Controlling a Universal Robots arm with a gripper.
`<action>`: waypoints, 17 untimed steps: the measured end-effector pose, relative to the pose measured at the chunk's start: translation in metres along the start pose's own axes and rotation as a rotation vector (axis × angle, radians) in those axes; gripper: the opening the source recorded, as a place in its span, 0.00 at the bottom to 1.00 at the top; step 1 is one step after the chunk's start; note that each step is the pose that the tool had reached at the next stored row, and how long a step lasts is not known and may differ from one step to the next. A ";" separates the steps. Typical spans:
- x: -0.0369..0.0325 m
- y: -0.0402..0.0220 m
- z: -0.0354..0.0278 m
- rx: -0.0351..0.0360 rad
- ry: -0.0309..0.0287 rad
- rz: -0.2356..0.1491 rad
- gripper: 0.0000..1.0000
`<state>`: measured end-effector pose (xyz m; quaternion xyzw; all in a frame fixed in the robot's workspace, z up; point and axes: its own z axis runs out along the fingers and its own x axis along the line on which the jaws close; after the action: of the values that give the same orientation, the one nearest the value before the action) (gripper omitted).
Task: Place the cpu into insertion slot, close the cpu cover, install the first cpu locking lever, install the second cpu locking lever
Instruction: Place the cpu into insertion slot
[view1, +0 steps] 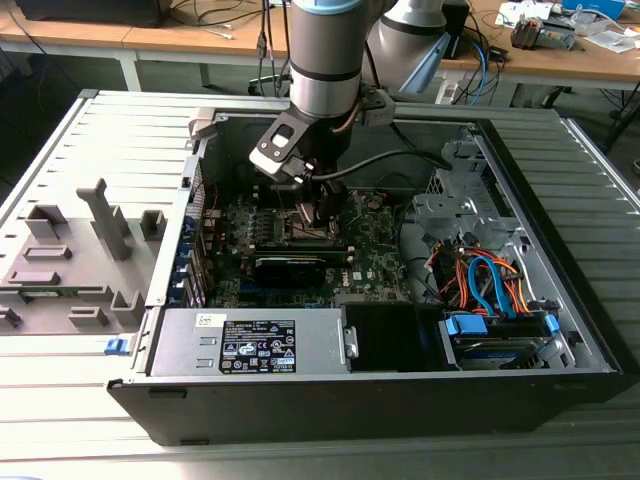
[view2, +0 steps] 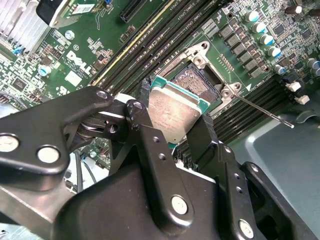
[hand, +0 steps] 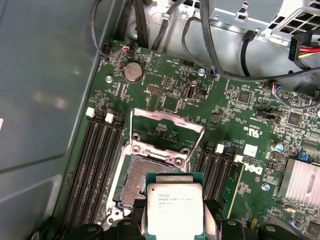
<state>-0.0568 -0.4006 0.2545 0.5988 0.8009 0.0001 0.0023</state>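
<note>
My gripper (view2: 172, 122) is shut on the cpu (view2: 172, 112), a flat square chip with a silver-grey top and a green edge, its black fingers (view2: 142, 120) pressing on two opposite sides. The cpu (hand: 175, 207) hangs tilted just above and beside the insertion slot (hand: 137, 177), apart from it. The slot's pin field (view2: 197, 80) lies bare. The cpu cover (hand: 170, 120) stands swung up at the slot's far side. A thin locking lever (view2: 260, 111) juts out free beside the slot. In the exterior view the gripper (view1: 318, 215) reaches down into the open case over the green motherboard (view1: 375, 255).
Long black memory slots (hand: 97, 165) flank the socket on both sides. A black expansion card (view1: 290, 265) lies just in front of the gripper. A grey power supply (view1: 250, 345) and a bundle of orange and blue cables (view1: 490, 280) fill the case's near side.
</note>
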 end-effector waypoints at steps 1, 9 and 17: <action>0.0000 0.0000 0.0000 0.0001 -0.0001 0.005 0.54; 0.0000 0.0000 0.0001 0.0002 -0.0003 0.046 0.54; 0.0000 0.0000 0.0003 0.0003 -0.0004 0.060 0.54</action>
<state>-0.0568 -0.4006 0.2543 0.6225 0.7827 -0.0001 0.0024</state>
